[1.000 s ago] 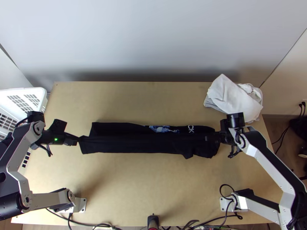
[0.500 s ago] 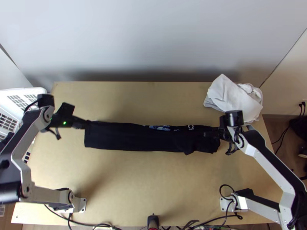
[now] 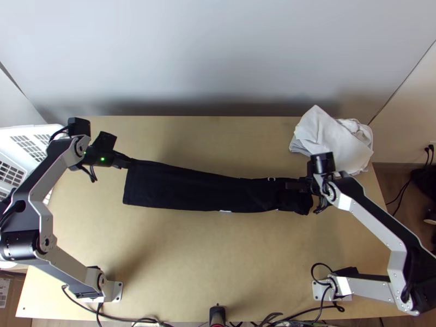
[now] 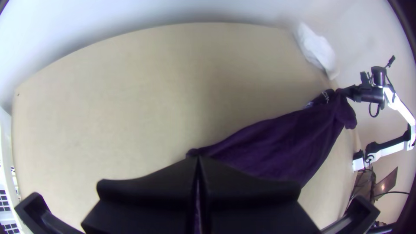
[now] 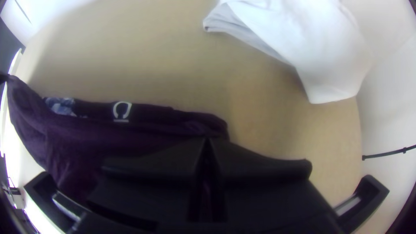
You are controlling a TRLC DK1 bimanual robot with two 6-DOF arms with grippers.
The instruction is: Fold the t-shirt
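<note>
Across the table (image 3: 218, 261), the black T-shirt (image 3: 180, 185) stretches as a long strip, one end pinched in my closed left gripper (image 3: 129, 162), the other in my closed right gripper (image 3: 290, 186); uneven pulling could skew the fold.

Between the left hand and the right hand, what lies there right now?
The black t-shirt, lying as a long strip that runs from the left hand to the right hand, seen in the top view.
</note>
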